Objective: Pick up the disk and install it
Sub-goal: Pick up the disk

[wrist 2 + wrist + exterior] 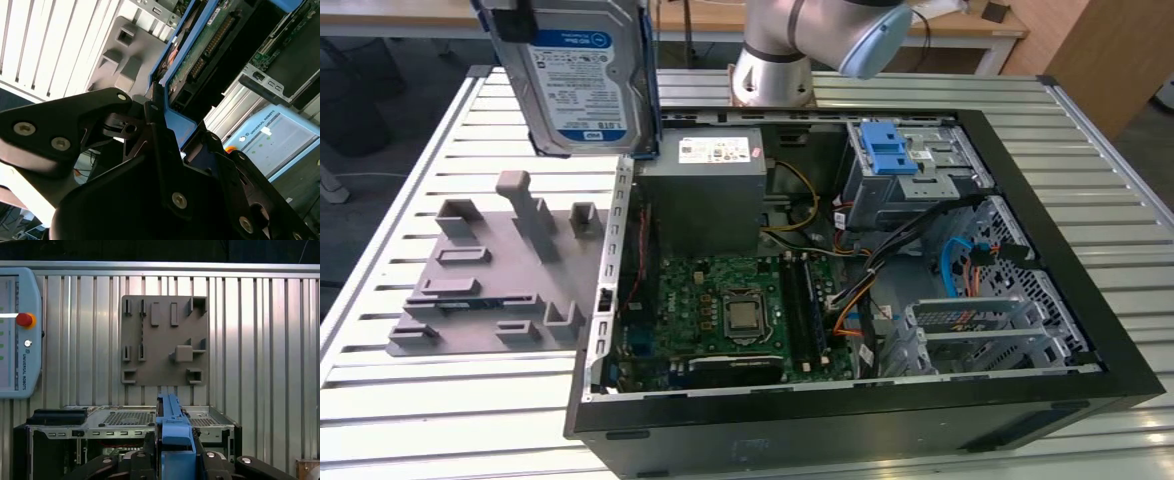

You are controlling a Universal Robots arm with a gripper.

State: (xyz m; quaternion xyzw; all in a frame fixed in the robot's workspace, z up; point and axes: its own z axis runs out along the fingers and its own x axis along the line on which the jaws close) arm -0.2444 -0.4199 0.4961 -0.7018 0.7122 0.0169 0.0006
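The gripper (pixel 174 449) is drawn in to the thickness of the disk (pixel 580 85) and pinches it across its two flat faces. In the first wrist view the disk shows edge-on, its blue frame (pixel 170 415) squeezed between the black jaws. In the second wrist view one of the fingers (pixel 159 145) lies flat against that frame, with the disk's green circuit board (pixel 210 35) running away beyond it. In the exterior view the disk hangs upright with its label toward the camera, gripped at its upper end. It is held off the slatted table (pixel 387 200), at about eleven o'clock from the middle of the open computer case (pixel 854 425) and just outside the case's side wall. The first wrist view looks down along the disk onto the grey fixture plate (pixel 480 270), which lies on the table at nine o'clock from the case. The arm (pixel 771 60) stands at twelve o'clock just behind the case, with a blue-capped joint (pixel 874 40) tipped toward one o'clock. Inside the case, a grey box with a white sticker (pixel 707 190) sits between ten and eleven o'clock. A silver cage with a blue latch (pixel 901 160) sits at one o'clock. A teach pendant (pixel 15 340) rests on the table beside the case.
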